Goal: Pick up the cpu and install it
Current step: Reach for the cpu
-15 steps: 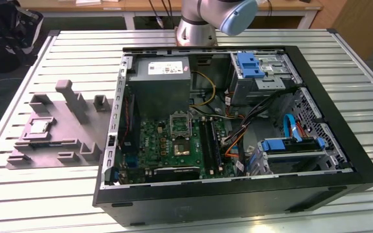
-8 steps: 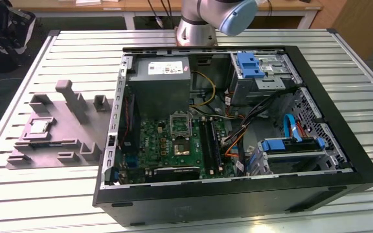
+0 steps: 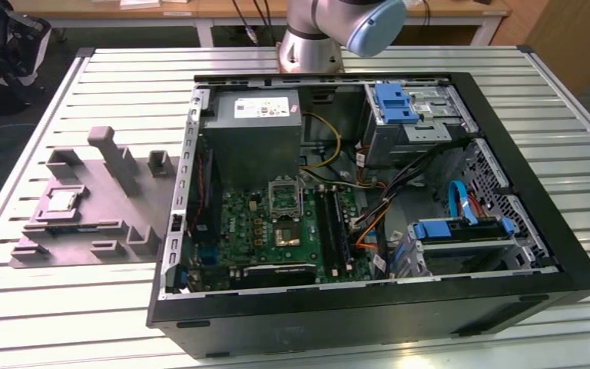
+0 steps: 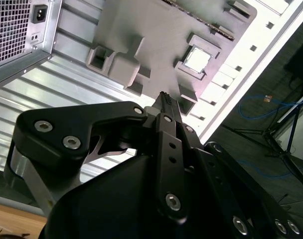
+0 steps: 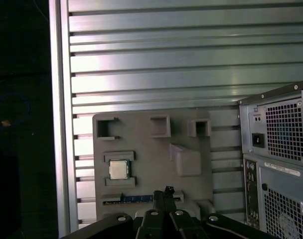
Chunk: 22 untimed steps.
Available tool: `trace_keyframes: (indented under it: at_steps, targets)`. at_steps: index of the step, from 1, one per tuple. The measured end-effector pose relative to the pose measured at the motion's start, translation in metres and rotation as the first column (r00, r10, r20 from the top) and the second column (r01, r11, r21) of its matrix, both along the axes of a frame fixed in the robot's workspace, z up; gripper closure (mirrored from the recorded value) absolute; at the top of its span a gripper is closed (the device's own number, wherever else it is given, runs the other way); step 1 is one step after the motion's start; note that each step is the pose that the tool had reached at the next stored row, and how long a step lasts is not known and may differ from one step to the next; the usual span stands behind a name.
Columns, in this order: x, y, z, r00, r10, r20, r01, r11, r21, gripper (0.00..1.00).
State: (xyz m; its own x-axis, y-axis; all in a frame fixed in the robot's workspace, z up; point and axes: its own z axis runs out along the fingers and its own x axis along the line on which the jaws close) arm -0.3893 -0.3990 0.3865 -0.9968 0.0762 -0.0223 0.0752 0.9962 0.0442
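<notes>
First wrist view: cpu point(image 5: 119, 169) sits in grey fixture point(image 5: 152, 158).

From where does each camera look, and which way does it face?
Exterior view: high off the arm, looking down on computer case and grey fixture; arm beyond.
First wrist view: on the arm, facing the fixture; hand shows.
Second wrist view: same, looking past the hand.
All share the cpu in the fixture.

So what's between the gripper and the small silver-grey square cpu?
Only bare grey plastic fixture lies between gripper and cpu, in the first wrist view.
</notes>
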Motion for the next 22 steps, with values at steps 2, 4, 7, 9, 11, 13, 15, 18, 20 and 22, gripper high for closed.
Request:
trace_keyframes:
  at_steps: [2, 4, 7, 9, 11, 13, 15, 18, 20, 22]
  targets:
    - [-0.001, 0.0000, 0.0000, 1.0000, 0.000, -0.0001, 0.000, 1.0000, 0.0000, 0.89]
    - [-0.003, 0.0000, 0.0000, 1.0000, 0.000, -0.0001, 0.000, 1.0000, 0.0000, 0.89]
    - [-0.004, 0.0000, 0.0000, 1.0000, 0.000, 0.0000, 0.000, 1.0000, 0.0000, 0.89]
    - [-0.006, 0.0000, 0.0000, 1.0000, 0.000, 0.0000, 0.000, 1.0000, 0.0000, 0.89]
    - [-0.007, 0.0000, 0.0000, 1.0000, 0.000, 0.0000, 0.000, 1.0000, 0.0000, 0.89]
    - [-0.011, 0.0000, 0.0000, 1.0000, 0.000, -0.0001, 0.000, 1.0000, 0.0000, 0.89]
    - [-0.015, 0.0000, 0.0001, 1.0000, 0.000, -0.0001, 0.000, 1.0000, -0.0001, 0.89]
    - [-0.016, 0.0000, 0.0000, 1.0000, 0.000, 0.0000, 0.000, 1.0000, 0.0000, 0.89]
    - [-0.017, 0.0000, 0.0000, 1.0000, 0.000, 0.0000, 0.000, 1.0000, 0.0000, 0.89]
    - [-0.018, 0.0000, 0.0000, 1.0000, 0.000, 0.0000, 0.000, 1.0000, 0.0000, 0.89]
